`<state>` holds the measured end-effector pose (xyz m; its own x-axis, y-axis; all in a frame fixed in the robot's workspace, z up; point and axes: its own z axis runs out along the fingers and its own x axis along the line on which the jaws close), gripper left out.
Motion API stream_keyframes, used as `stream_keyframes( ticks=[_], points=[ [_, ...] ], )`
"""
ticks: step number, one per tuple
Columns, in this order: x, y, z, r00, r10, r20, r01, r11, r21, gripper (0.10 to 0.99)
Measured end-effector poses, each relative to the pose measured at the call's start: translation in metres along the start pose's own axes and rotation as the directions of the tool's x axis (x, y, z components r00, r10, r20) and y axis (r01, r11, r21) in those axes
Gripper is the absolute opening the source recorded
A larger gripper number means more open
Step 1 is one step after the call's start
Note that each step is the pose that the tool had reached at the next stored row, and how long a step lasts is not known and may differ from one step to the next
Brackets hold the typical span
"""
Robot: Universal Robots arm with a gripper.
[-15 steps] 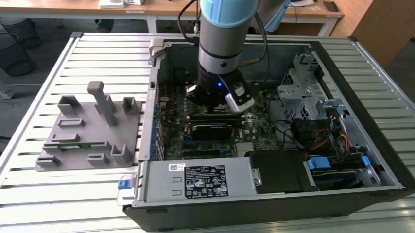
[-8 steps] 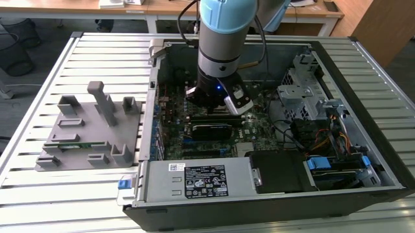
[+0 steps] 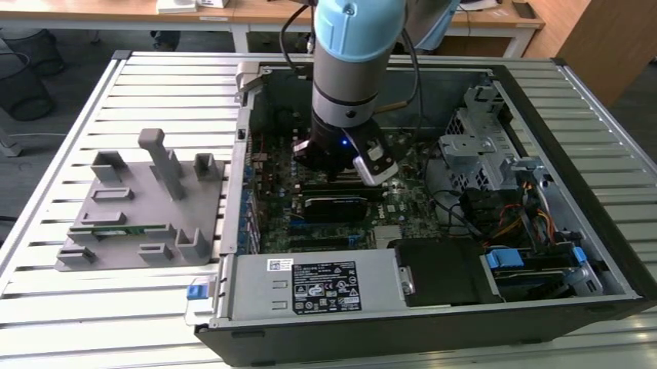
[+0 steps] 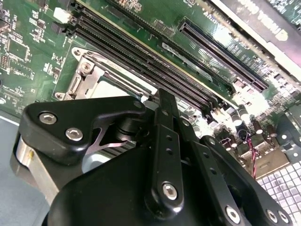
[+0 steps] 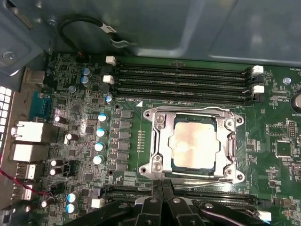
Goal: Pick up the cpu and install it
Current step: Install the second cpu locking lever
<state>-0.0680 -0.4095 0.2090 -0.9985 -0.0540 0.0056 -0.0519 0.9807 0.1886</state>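
- Cpu [image 5: 194, 142] lies flat in the socket [image 5: 157, 155] on the motherboard [image 5: 84, 108], its silvery top plate showing inside the metal frame in the first wrist view; nothing is touching it.
- End effector [image 5: 162, 203] hangs just beside the socket's frame, its black linkage arms drawn together so the fingertips meet, with nothing seen between them.
- In the second wrist view the end effector's black body [image 4: 155, 179] stands in front of the socket, of which a corner of the frame [image 4: 89, 70] and a pale strip of the cpu's plate are seen.
- Long black memory slots [image 5: 183, 80] run along the socket's far side from the end effector, all without sticks; a second set of slots [image 5: 122, 190] lies on the near side, partly under the fingers.
- A row of blue-topped capacitors [image 5: 100, 139] stands beside the socket, toward the rear ports [image 5: 23, 141].
- In the exterior view the arm [image 3: 349, 69] reaches straight down into the open computer case [image 3: 575, 231], which lies on its side on a slatted desk [image 3: 61, 307]; a blue light glows on the wrist.
- Power supply [image 3: 308, 286] sits at the case's near edge.
- On the exterior view's left of the case, a grey fixture [image 3: 144, 207] rests on the desk with a green memory stick [image 3: 118, 229] in it.
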Motion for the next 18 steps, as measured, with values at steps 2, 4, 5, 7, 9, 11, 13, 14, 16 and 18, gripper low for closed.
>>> stream_keyframes(
  ticks=[2,4,5,7,9,11,13,14,16,18],
  points=[
    [0.0001,0.0000,0.0002,1.0000,0.000,0.0000,0.000,1.0000,-0.001,0.106],
    [0.0001,0.0000,0.0002,1.0000,0.000,0.0000,0.000,1.0000,-0.002,0.106],
    [0.0001,-0.0001,0.0004,1.0000,0.000,0.0001,0.000,1.0000,-0.003,0.106],
    [0.0001,-0.0007,0.0011,1.0000,0.000,0.0002,0.000,1.0000,-0.007,0.106],
    [0.0003,-0.0029,0.0014,1.0000,0.000,0.0012,0.000,0.9997,-0.023,0.106],
    [0.0008,-0.0050,0.0014,1.0000,0.000,0.0018,0.000,0.9994,-0.036,0.106],
    [0.0016,-0.0076,0.0012,1.0000,-0.001,0.0023,0.001,0.9990,-0.045,0.106],
    [0.0021,-0.0091,0.0010,1.0000,-0.001,0.0026,0.001,0.9988,-0.049,0.106],
    [0.0030,-0.0117,0.0006,1.0000,-0.001,0.0030,0.001,0.9984,-0.057,0.106],
    [0.0036,-0.0138,0.0003,1.0000,-0.001,0.0033,0.001,0.9979,-0.065,0.106]
  ],
)
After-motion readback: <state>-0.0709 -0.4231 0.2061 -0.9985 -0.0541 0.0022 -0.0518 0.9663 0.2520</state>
